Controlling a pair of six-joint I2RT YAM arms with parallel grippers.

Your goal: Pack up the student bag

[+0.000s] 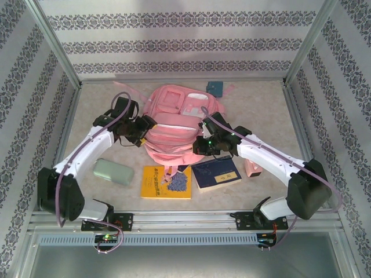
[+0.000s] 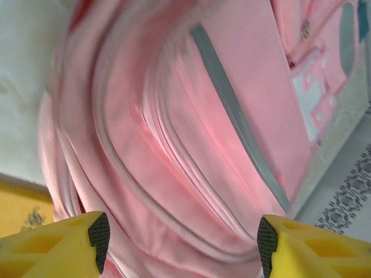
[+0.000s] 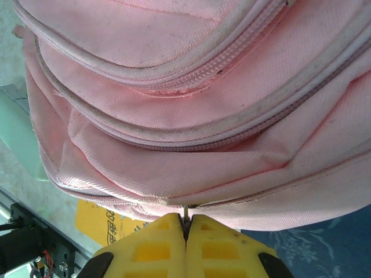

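The student bag (image 1: 174, 124), a pink backpack with pale trim, lies in the middle of the table with its front pockets facing up. My left gripper (image 1: 146, 130) is at the bag's left side. In the left wrist view it (image 2: 182, 240) stands open, its yellow fingers wide apart over the pink fabric (image 2: 174, 116) and holding nothing. My right gripper (image 1: 200, 145) is at the bag's near right edge. In the right wrist view it (image 3: 186, 223) is shut on a thin metal zipper pull (image 3: 185, 209) that sticks out from under a fold of the bag (image 3: 174, 116).
In front of the bag lie a yellow book (image 1: 167, 182) and a dark blue book (image 1: 215, 172). A pale green case (image 1: 113, 171) sits at the near left and a small pink item (image 1: 252, 168) at the near right. A teal pouch (image 1: 215, 88) lies behind the bag.
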